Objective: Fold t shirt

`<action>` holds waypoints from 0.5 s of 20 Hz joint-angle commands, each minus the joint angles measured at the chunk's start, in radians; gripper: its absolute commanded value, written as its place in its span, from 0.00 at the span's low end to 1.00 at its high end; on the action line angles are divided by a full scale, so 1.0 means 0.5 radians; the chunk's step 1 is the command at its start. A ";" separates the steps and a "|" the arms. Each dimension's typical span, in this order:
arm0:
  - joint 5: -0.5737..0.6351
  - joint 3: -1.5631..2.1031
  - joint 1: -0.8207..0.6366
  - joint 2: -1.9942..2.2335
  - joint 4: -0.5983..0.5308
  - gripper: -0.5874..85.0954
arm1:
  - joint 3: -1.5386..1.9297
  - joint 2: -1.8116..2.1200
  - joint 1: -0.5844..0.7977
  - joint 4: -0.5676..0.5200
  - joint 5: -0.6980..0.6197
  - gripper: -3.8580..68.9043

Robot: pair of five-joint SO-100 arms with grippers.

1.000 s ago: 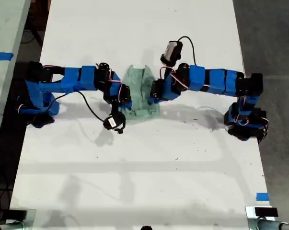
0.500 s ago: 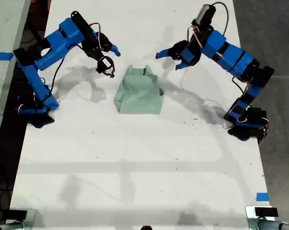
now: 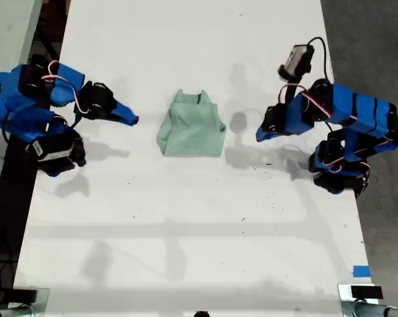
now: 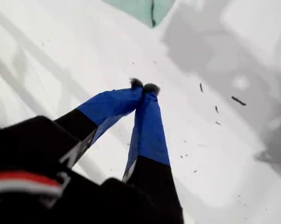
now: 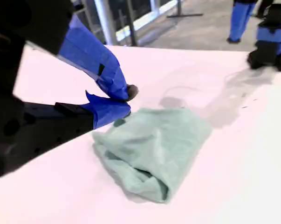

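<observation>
The t shirt (image 3: 191, 125) lies folded, just toward 12 o'clock of the table's (image 3: 185, 231) middle. My first gripper (image 4: 144, 87) and my second gripper (image 5: 125, 101) are pressed together and empty; any final tidy-up should likely avoid snagging the folds.

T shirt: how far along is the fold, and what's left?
The t shirt lies folded in a compact bundle on the table, so folding looks done. Nothing is in hand: my first gripper and my second gripper are shut, empty, clear of it. Likely nothing remains.
</observation>
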 commanded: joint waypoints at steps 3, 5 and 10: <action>-0.012 1.482 0.043 0.767 -0.831 0.00 | 0.979 0.285 -0.233 -0.703 0.021 0.03; 0.040 1.917 0.021 1.123 -1.012 0.00 | 1.454 0.555 -0.249 -0.988 0.018 0.03; -0.160 2.430 0.028 1.957 -0.733 0.00 | 2.430 1.829 -0.227 -1.009 0.129 0.03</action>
